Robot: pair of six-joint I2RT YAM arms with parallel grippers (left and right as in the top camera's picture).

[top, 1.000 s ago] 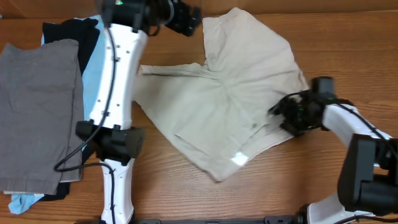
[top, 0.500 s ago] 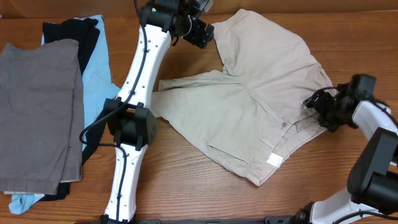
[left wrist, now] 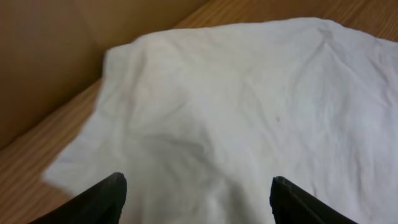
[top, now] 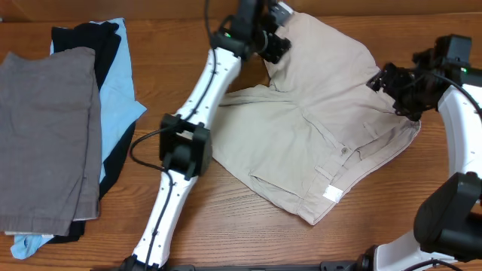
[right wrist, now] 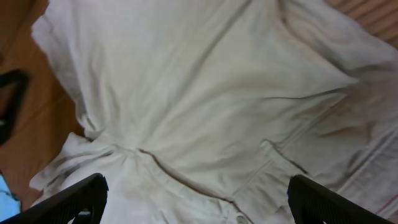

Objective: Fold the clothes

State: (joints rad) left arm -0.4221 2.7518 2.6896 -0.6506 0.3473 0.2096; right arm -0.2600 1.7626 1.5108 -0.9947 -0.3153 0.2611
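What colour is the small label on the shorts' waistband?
White: the label stands out against the light beige shorts, clearest in the overhead view.

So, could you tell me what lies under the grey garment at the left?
A black garment and a light-blue one stick out beneath the grey garment; anything else is covered.

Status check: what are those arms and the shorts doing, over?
Left gripper open, right gripper open, both over khaki shorts. Shorts spread out, unfolded. Stacked garments lie apart, nothing blocking.
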